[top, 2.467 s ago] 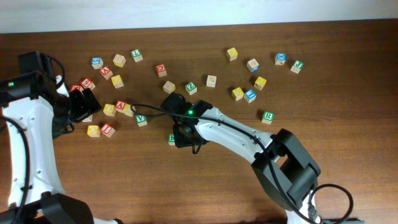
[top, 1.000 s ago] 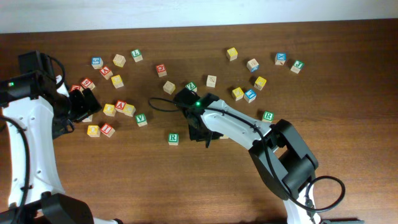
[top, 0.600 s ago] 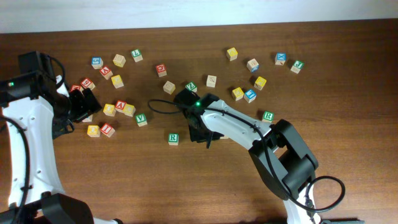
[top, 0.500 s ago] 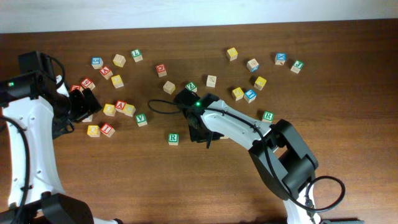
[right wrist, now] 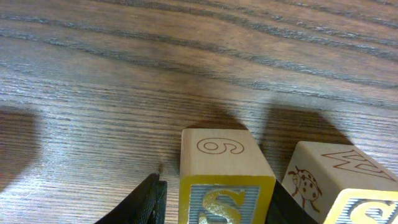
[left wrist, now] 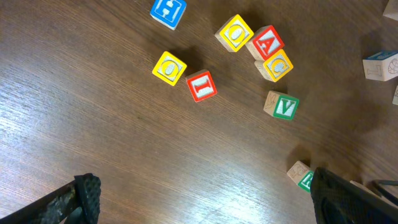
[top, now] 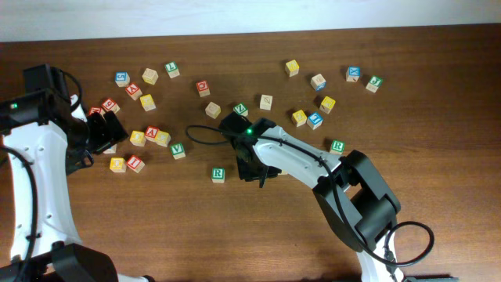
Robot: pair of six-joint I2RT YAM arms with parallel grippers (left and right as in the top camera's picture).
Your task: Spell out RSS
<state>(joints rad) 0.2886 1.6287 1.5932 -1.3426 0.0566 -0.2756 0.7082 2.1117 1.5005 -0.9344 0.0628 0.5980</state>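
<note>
Risk: R gripper [right wrist: 214,200], sitting round S block [right wrist: 221,158] (can't tell if squeezing), could be bumping it into next yellow block [right wrist: 348,186] when lifting. L gripper [left wrist: 205,199] is hanging wide open.

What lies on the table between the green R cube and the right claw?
Nothing but bare table: the overhead view shows no cube between the green R cube and the right claw.

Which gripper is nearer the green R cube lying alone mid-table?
Right. The right gripper hangs close beside the green R cube; the left gripper is far off, by the leftmost cube cluster.
</note>
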